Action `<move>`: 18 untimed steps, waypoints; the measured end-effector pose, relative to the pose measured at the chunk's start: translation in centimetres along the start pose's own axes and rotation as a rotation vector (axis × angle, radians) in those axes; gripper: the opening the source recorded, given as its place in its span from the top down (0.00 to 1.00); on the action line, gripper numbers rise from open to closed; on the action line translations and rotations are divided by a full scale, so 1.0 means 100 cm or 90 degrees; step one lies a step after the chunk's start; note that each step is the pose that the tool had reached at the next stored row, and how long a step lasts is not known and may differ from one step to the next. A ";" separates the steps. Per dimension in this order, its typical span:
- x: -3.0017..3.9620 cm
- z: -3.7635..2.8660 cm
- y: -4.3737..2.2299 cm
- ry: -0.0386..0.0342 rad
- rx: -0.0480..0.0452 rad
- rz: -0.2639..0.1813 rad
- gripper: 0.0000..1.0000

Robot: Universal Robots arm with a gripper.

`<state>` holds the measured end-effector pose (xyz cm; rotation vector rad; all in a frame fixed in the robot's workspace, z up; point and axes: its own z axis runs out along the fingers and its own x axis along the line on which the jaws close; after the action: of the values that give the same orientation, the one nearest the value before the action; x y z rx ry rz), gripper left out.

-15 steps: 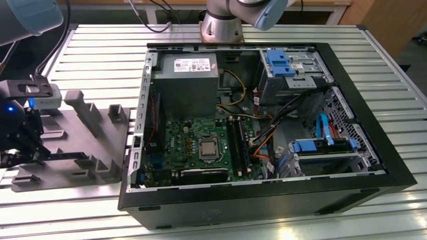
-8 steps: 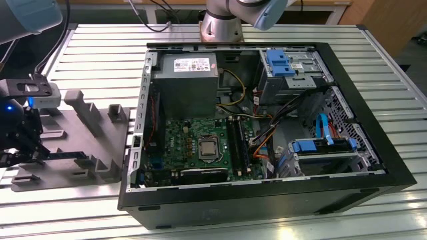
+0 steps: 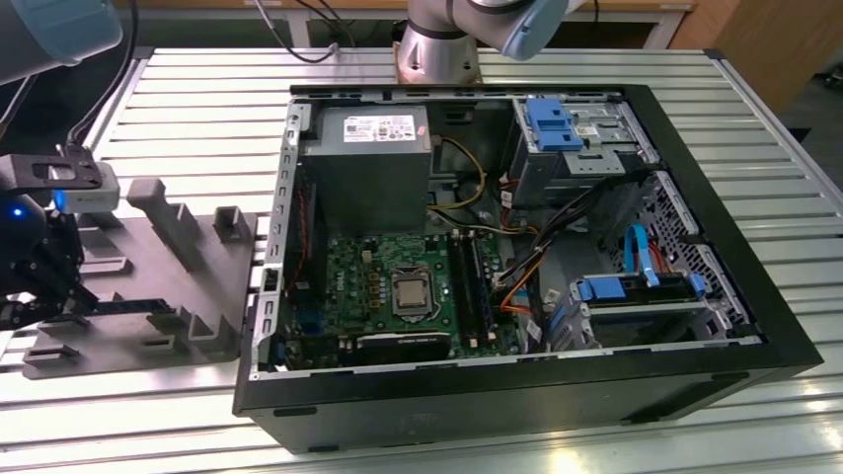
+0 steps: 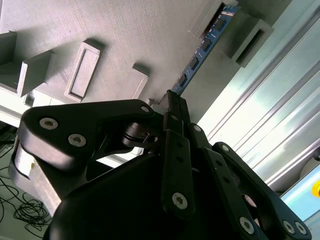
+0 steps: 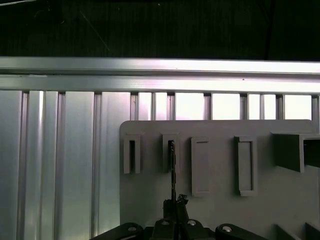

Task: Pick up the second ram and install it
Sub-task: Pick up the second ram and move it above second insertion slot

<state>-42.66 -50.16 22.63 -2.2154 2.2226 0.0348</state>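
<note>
Pinched shut with the gripper (image 4: 169, 106) on the middle of the ram (image 4: 200, 52), one finger flat on each face. Straight ahead of the fingertips, the stick on edge, its far end free just above a slotted block (image 4: 242, 30) of the grey holder (image 4: 115, 40). Probably stood up that way to offer both faces to a grip. By the look of that far end, already lifted clear. Close on either side of the stick, low ribs and bare recesses (image 5: 200, 165), so free room only straight off the holder's face. Beyond the holder's edge, slatted table (image 5: 60, 165). Well apart from the gripper, the open case (image 3: 527, 395).
</note>
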 end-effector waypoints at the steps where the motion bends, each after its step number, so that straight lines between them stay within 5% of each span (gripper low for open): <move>1: 0.0000 -0.0002 0.0000 0.0000 0.0000 0.000 0.88; 18: -0.0001 -0.0033 0.0001 0.0000 0.0000 0.000 0.88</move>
<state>-42.66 -50.16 22.96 -2.2155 2.2226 0.0348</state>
